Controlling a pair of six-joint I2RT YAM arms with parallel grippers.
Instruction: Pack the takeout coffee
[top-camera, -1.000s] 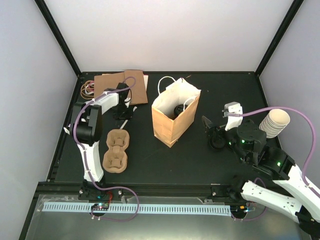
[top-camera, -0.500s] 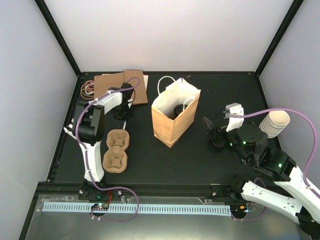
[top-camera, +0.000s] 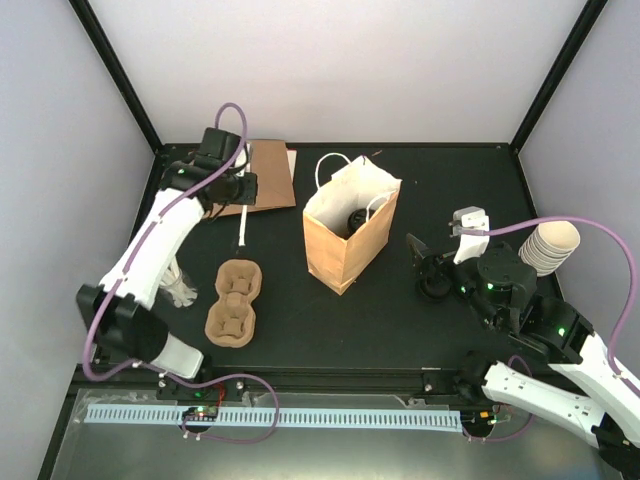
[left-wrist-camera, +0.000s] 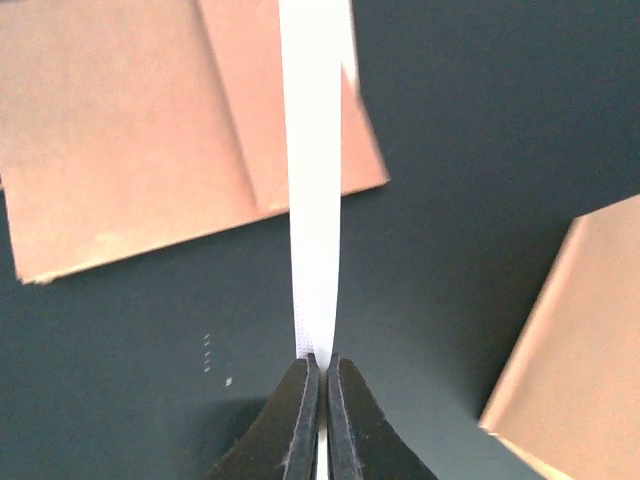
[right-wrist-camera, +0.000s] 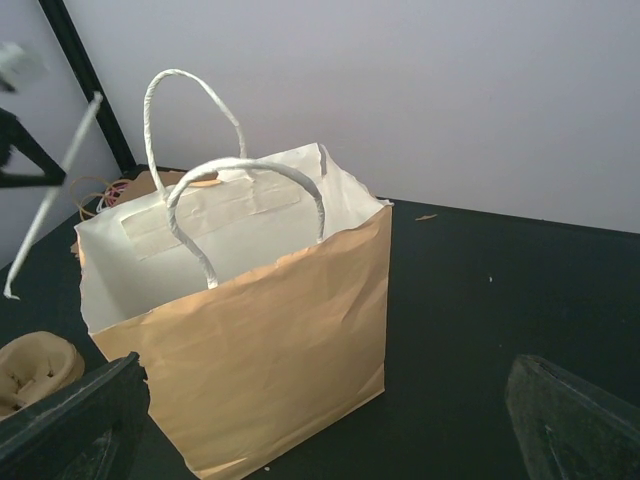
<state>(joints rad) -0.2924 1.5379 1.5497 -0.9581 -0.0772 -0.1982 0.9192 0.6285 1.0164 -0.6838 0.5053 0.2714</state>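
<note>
One takeout coffee, a dark cup with a black lid (top-camera: 354, 221), sits inside the open brown paper bag (top-camera: 348, 240) at the table's middle. My left gripper (top-camera: 243, 198) is raised over the back left, shut on a thin white strip (top-camera: 241, 226) that hangs down from it. In the left wrist view the strip (left-wrist-camera: 315, 200) runs straight out from between the closed jaws (left-wrist-camera: 322, 362). My right gripper (top-camera: 422, 264) is open right of the bag, with nothing between its fingers. In the right wrist view the bag (right-wrist-camera: 270, 360) stands in front of that gripper (right-wrist-camera: 320, 435).
A brown pulp cup tray (top-camera: 233, 300) lies left of the bag. Flat brown paper sheets (top-camera: 262, 170) and rubber bands (top-camera: 177, 176) are at the back left. A stack of cream paper cups (top-camera: 551, 247) lies at the right edge. The bag's white handles (right-wrist-camera: 215, 215) stand up.
My left gripper closed on the white strip and lifted it off the table, swinging up and back to the left. The right arm has stayed nearly still.
</note>
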